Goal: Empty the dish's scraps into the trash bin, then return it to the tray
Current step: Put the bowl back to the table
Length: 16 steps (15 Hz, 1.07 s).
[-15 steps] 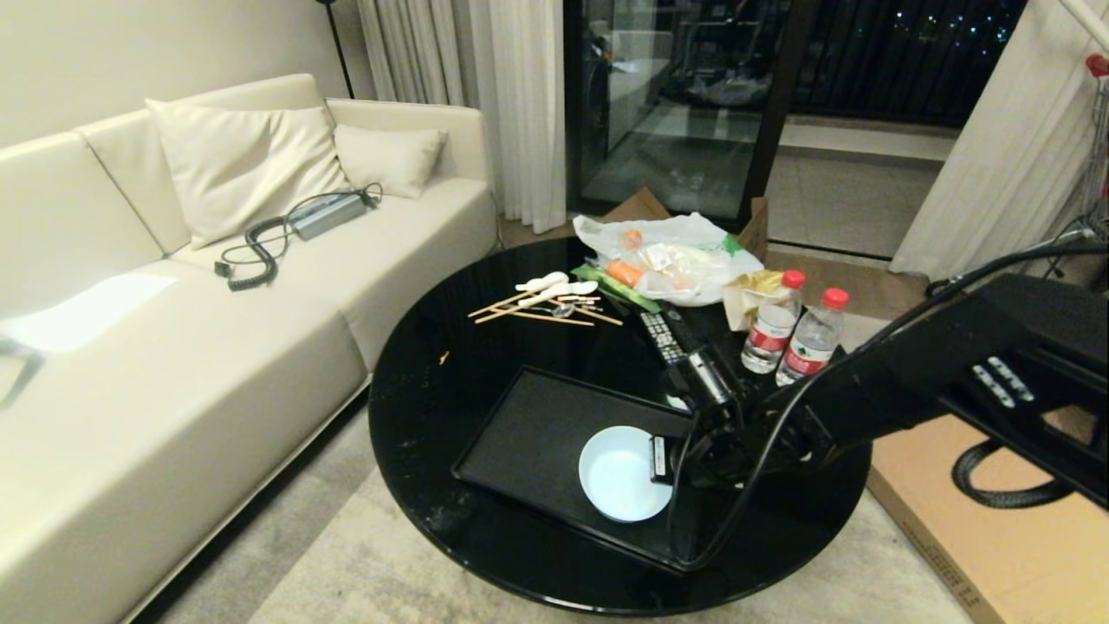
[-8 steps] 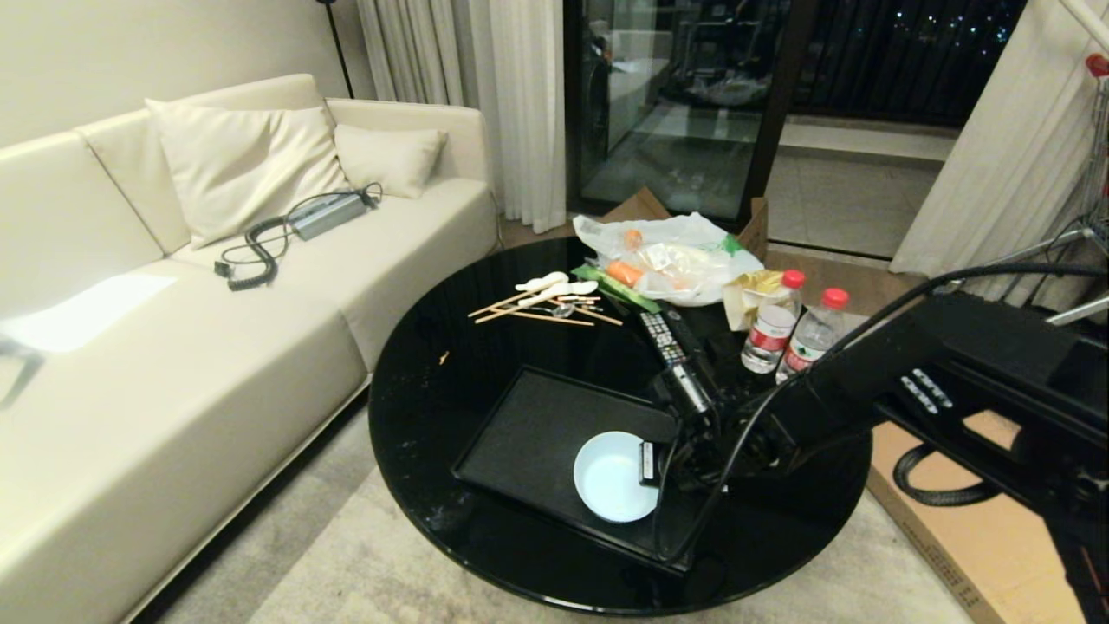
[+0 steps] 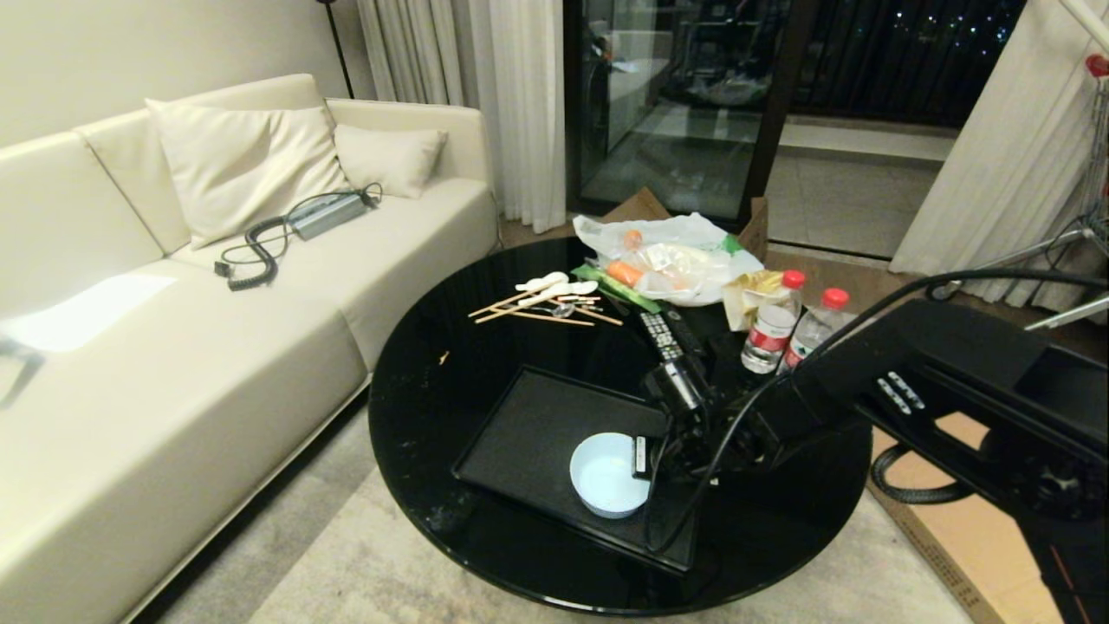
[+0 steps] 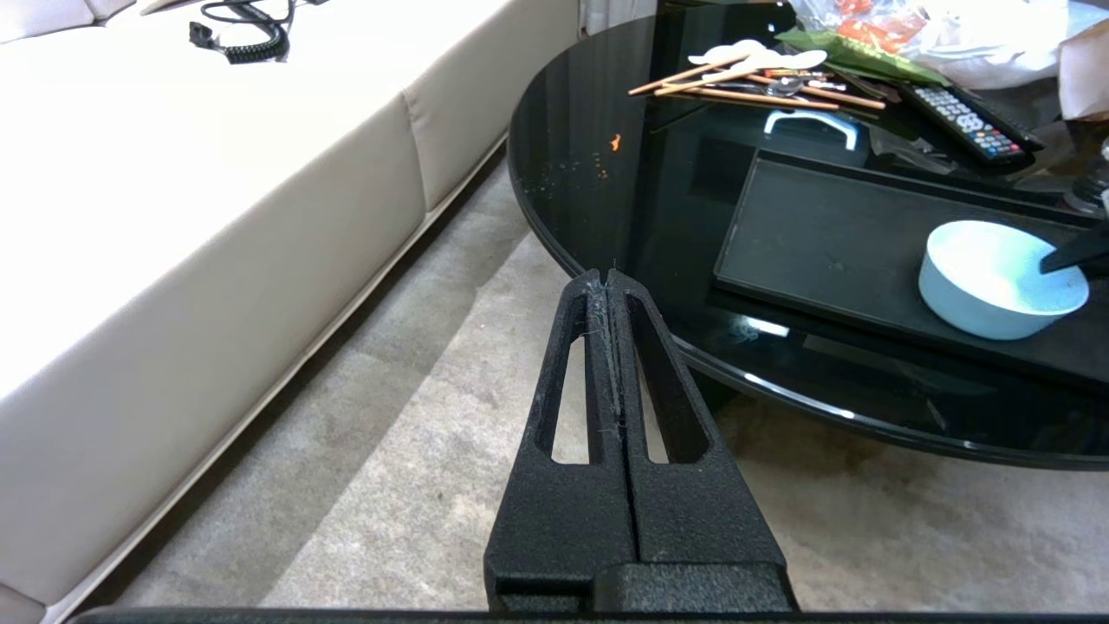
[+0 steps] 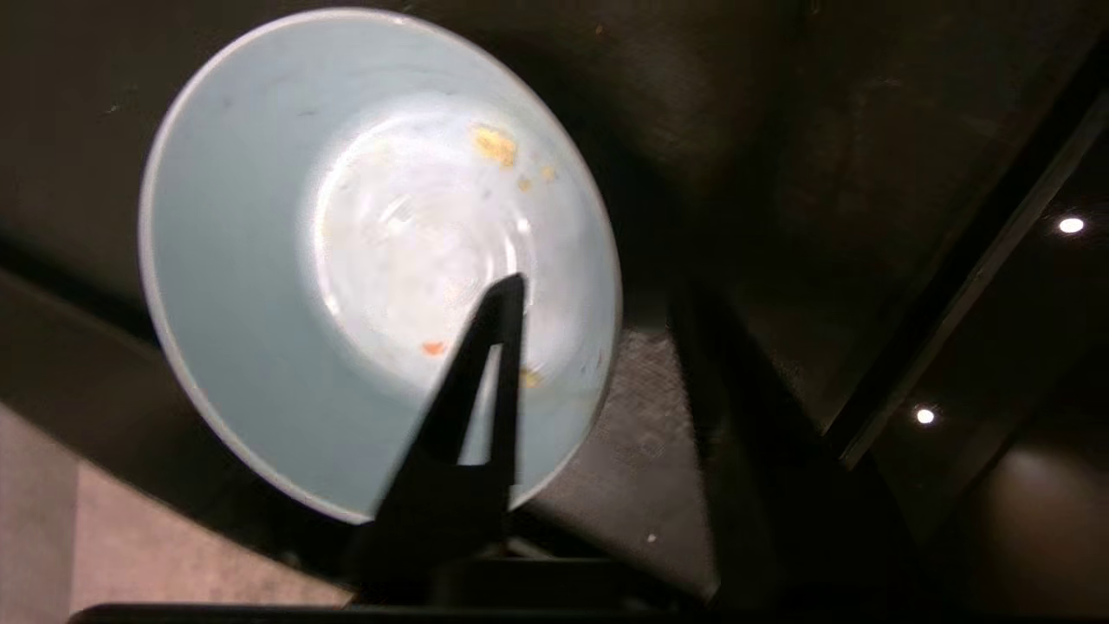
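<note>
One small round pale blue-white plastic dish [image 3: 602, 477] sits upright on the flat black rectangular tray [image 3: 528, 433], toward the tray's near right corner and close to its low rim. Its bowl is almost bare: only a few scraps [image 5: 494, 145] cling to the inside, yellowish crumbs and one orange speck. The trash bin is in no view. The right gripper [image 3: 645, 457] is at the dish's right side with its jaws spread, one finger reaching down inside the bowl and the other outside the wall, the rim between them and apparently not pinched. The main hazard, in my judgement, is the inner finger: if the arm pulls back sideways before lifting clear, that finger could catch the rim and drag or tip the light dish over the tray's edge onto the round glossy black glass table [image 3: 433, 381]. A second hazard is the arm's bulk, which hangs near the two clear water bottles with red caps [image 3: 769, 329] and could knock them on a wide swing. The left gripper [image 4: 606, 277] is parked beside the table above the carpet, fingers pressed together, and poses no risk.
</note>
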Tool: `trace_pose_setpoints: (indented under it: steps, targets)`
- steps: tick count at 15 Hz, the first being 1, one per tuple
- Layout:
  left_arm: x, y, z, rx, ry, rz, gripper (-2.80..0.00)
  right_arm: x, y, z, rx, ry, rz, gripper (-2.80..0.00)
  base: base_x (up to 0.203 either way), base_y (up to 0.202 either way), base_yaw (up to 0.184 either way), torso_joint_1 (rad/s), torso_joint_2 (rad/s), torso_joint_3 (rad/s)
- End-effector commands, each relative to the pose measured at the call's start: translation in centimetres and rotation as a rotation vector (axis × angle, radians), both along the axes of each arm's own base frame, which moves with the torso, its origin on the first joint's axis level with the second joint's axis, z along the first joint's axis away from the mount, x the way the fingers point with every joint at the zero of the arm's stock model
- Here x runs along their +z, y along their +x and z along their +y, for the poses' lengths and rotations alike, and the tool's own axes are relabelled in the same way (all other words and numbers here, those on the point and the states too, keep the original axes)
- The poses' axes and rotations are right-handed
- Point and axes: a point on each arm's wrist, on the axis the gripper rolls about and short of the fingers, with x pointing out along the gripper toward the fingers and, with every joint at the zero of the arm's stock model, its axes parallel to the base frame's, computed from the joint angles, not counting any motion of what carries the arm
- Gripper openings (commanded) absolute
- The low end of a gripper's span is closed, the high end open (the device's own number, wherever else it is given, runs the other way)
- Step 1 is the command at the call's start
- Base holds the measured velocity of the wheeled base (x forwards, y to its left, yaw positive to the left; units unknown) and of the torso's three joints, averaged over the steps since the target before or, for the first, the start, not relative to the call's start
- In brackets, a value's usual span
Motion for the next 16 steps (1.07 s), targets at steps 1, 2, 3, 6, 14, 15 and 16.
trace_pose_setpoints:
  steps: [1,2,3,6,14,15,16]
  targets:
    - [0.0,0.0,0.0,0.000,0.000,0.000,-2.80,-0.4,0.2,0.1,-0.020,-0.020,-0.011,0.00,0.000,0.000,0.000,0.000,0.00,0.000]
    - [0.0,0.0,0.0,0.000,0.000,0.000,-2.80,-0.2,0.2,0.1,-0.021,-0.018,-0.018,0.00,0.000,0.000,0.000,0.000,0.00,0.000]
    - [0.0,0.0,0.0,0.000,0.000,0.000,-2.80,0.1,0.3,0.0,-0.029,-0.016,-0.034,0.00,0.000,0.000,0.000,0.000,0.00,0.000]
    - [0.0,0.0,0.0,0.000,0.000,0.000,-2.80,3.5,0.8,0.1,-0.076,0.028,-0.202,0.00,0.000,0.000,0.000,0.000,0.00,0.000]
    - [0.0,0.0,0.0,0.000,0.000,0.000,-2.80,13.6,-5.3,-3.4,0.042,0.003,-0.564,-2.80,0.000,0.000,0.000,0.000,0.00,0.000]
    - [0.0,0.0,0.0,0.002,0.000,0.000,-2.80,13.7,-6.5,-4.2,0.078,-0.030,-0.610,-2.80,0.000,0.000,0.000,0.000,0.00,0.000]
    - [0.0,0.0,0.0,0.000,0.000,0.000,-2.80,13.8,-7.6,-4.9,0.104,-0.054,-0.665,-2.80,0.000,0.000,0.000,0.000,0.00,0.000]
